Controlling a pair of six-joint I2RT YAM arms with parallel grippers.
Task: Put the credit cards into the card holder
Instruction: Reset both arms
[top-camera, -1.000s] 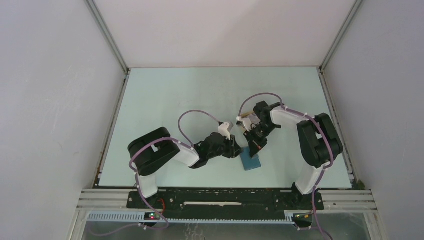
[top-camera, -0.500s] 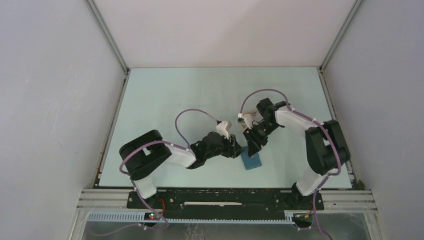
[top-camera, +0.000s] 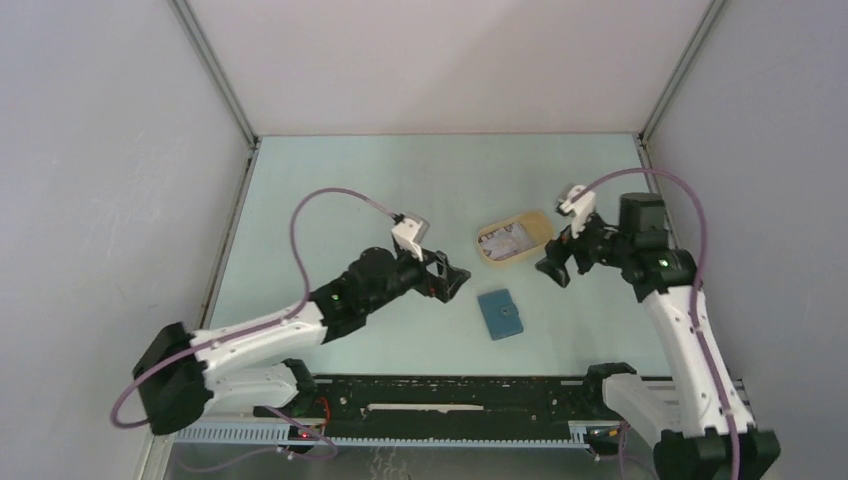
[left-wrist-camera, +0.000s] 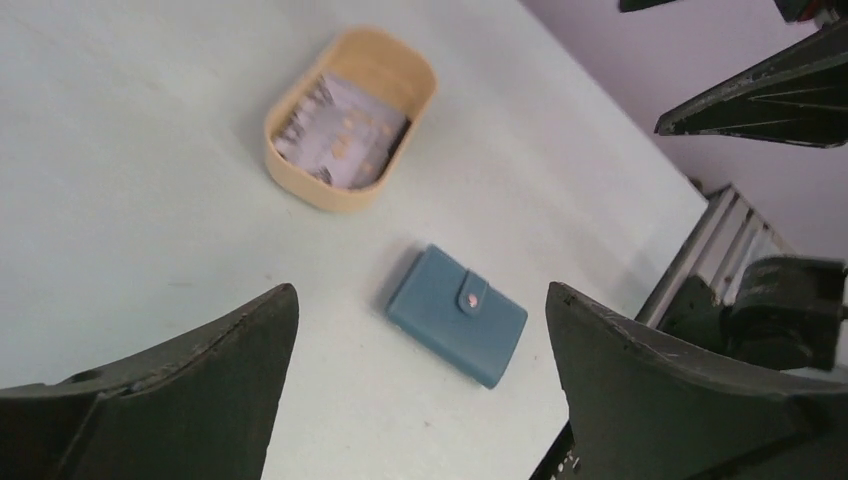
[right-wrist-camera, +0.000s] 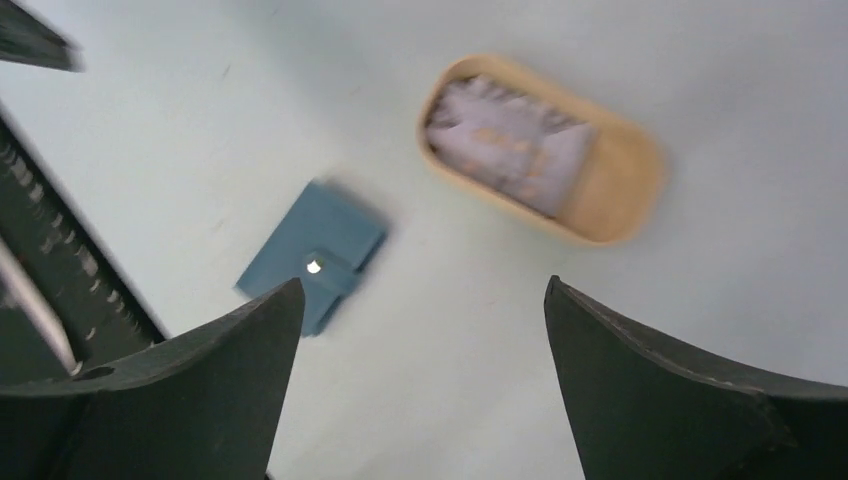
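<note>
The card holder (top-camera: 500, 314) is a teal-blue wallet lying shut and flat on the table, its flap snapped down (left-wrist-camera: 457, 313) (right-wrist-camera: 315, 255). Whitish-grey credit cards (top-camera: 508, 240) (left-wrist-camera: 345, 135) (right-wrist-camera: 505, 140) lie piled in a beige oval tray (top-camera: 548, 228) just behind it. My left gripper (top-camera: 450, 280) (left-wrist-camera: 420, 290) hangs open to the left of the wallet and above the table, holding nothing. Right of the tray, my right gripper (top-camera: 553, 268) (right-wrist-camera: 423, 285) is also open and empty, lifted off the table.
The tray's rim (left-wrist-camera: 300, 185) (right-wrist-camera: 625, 185) stands a little above the cards. A black and metal rail (top-camera: 450, 385) runs along the near edge just in front of the wallet. Grey walls close the table on three sides.
Both arms have drawn back from the wallet, left arm leftwards, right arm rightwards, and both grippers have opened wide. The tray, earlier hidden by the right arm, now shows. The wallet has stayed put.
</note>
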